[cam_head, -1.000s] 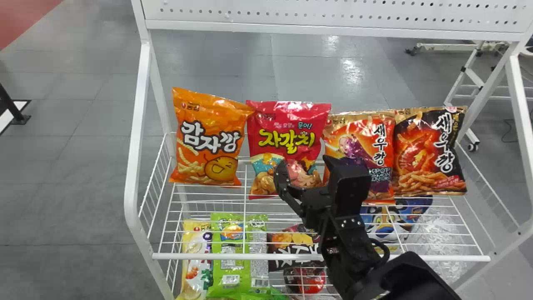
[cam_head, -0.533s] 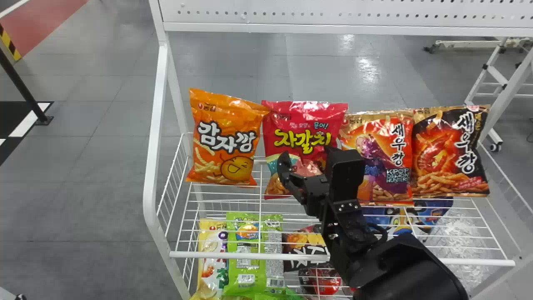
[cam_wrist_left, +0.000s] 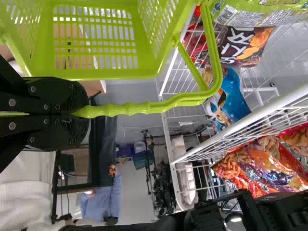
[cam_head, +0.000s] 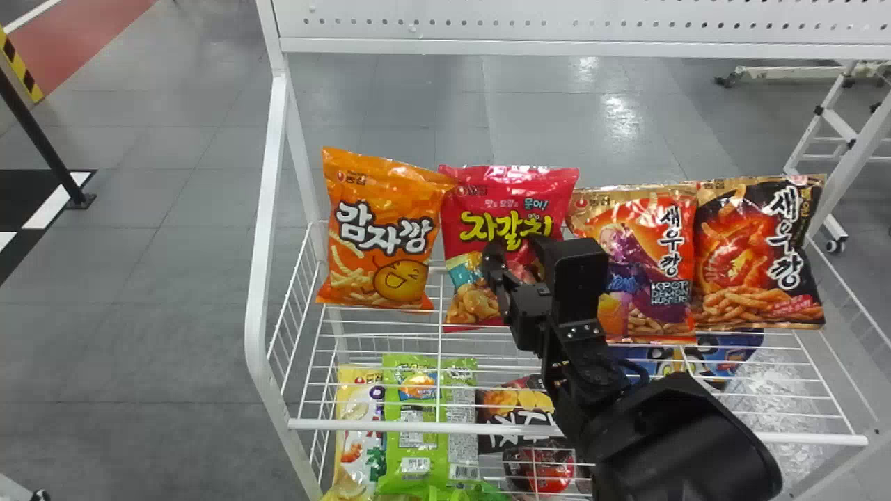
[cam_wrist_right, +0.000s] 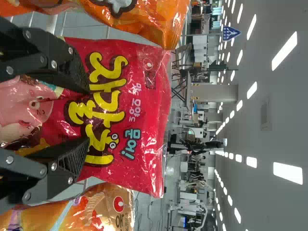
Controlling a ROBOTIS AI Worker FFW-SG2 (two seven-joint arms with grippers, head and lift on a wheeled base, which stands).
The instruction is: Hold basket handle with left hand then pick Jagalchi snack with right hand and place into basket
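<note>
Right gripper narrowed, jaws apart at yellow-lettered Jagalchi snack; left gripper, jaws clamped on basket handle.

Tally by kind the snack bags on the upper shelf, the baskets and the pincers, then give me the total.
Snack bags on the upper shelf: 4 (orange bag, Jagalchi snack, orange-red bag, black bag)
Baskets: 1 (green basket)
Pincers: 2 (left pincer, right pincer)
Total: 7

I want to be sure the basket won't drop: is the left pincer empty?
No, the left pincer is closed on the end of the green basket handle.
</note>
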